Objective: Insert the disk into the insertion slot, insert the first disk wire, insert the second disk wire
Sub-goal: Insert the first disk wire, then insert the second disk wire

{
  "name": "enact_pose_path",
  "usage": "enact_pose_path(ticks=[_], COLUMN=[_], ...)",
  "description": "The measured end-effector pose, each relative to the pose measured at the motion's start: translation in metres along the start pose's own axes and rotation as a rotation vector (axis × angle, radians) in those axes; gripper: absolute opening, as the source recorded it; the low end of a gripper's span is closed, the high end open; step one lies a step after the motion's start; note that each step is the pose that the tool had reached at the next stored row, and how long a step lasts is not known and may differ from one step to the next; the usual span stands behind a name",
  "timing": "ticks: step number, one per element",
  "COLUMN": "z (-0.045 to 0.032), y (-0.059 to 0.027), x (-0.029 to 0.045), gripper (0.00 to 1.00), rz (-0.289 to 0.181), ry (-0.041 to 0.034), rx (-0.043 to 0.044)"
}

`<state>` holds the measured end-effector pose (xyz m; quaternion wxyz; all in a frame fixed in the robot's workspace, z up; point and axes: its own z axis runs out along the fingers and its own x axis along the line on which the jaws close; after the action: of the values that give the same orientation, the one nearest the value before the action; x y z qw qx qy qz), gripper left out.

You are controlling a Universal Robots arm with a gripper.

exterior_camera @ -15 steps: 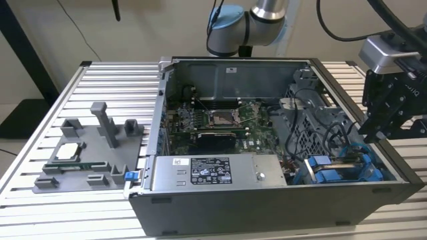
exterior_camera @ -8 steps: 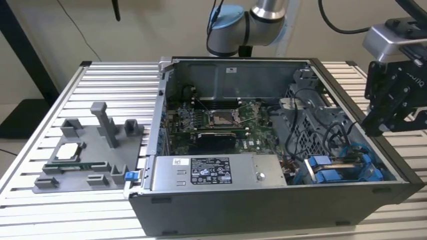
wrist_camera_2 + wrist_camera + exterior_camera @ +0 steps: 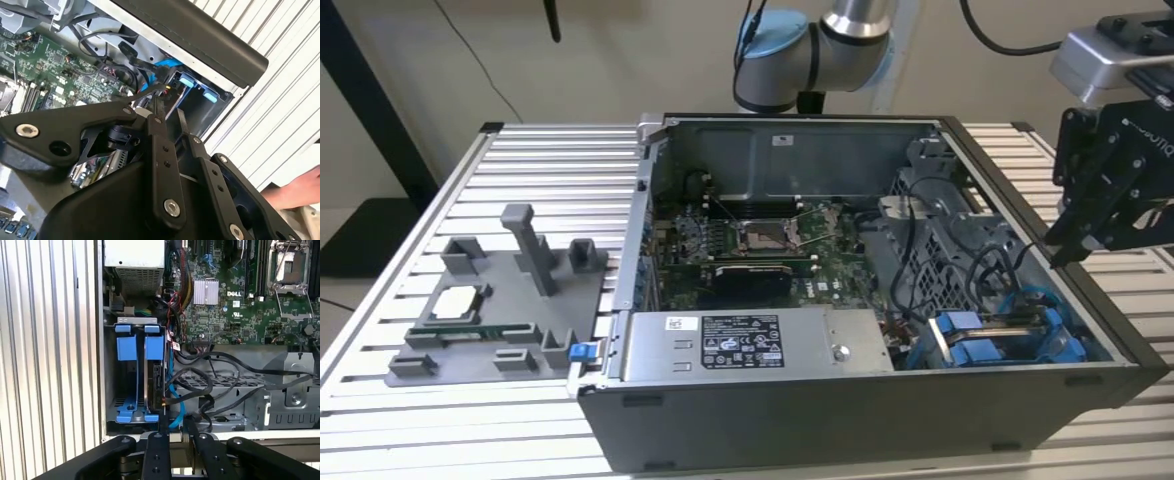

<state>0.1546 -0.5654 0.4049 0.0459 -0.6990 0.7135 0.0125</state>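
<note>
- Hovering at three o'clock in the exterior view, over the rim of the computer case (image 3: 854,420), the pincer (image 3: 1058,248) is seen released, with nothing grasped.
- The disk (image 3: 156,377) is seated on edge in the insertion slot (image 3: 125,390), at the case's five o'clock corner.
- The case is carried by the tabletop (image 3: 520,160).

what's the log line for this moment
gripper open, empty | hovers over case wall beside insertion slot | disk seated in slot

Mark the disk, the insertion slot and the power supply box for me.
disk (image 3: 155,384): first wrist view, on its dark edge, standing in the slot.
insertion slot (image 3: 136,320): first wrist view, on the grey metal rim beside the blue tabs.
power supply box (image 3: 847,340): exterior view, on the bare grey face beside its label.
</note>
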Motion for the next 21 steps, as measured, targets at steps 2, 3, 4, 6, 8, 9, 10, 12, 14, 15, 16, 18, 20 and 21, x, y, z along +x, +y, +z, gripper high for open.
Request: enact_pose_path(ticks=[2, 3, 4, 6, 8, 9, 10, 12, 14, 15, 16, 18, 20, 21], z=[0.0001, 0.0001, 0.0003, 0.0004, 0.0007, 0.0009, 0.0010, 0.0013, 0.0020, 0.0027, 0.0040, 0.0068, 0.0099, 0.0116], y=[0.0000, 0.0000, -0.0001, -0.0002, -0.0004, -0.0008, -0.0013, -0.0039, -0.0068, -0.0075, -0.0087, -0.0119, -0.0153, -0.0165], x=[-0.0010, -0.0018, -0.0031, -0.0057, -0.0093, -0.0110, -0.0118, -0.0120, -0.0121, -0.0120, -0.0119, -0.0118, -0.0116, -0.0115], gripper=[1.00, 1.00, 1.00, 1.00, 1.00, 1.00, 1.00, 1.00, 1.00, 1.00, 1.00, 1.00, 1.00, 1.00], rz=[0.000, 0.000, 0.000, 0.000, 0.000, 0.000, 0.000, 0.000, 0.000, -0.001, -0.001, -0.003, -0.006, -0.008], ry=[-0.0001, 0.0000, 0.0000, 0.0000, 0.0001, -0.0001, -0.0006, -0.0011, -0.0011, -0.0013, -0.0012, -0.0012, -0.0014, -0.0015], rx=[0.0000, 0.0000, 0.0000, 0.0000, 0.0000, 0.0000, -0.0001, -0.0001, -0.0001, -0.0002, -0.0001, -0.0003, -0.0006, -0.0007])
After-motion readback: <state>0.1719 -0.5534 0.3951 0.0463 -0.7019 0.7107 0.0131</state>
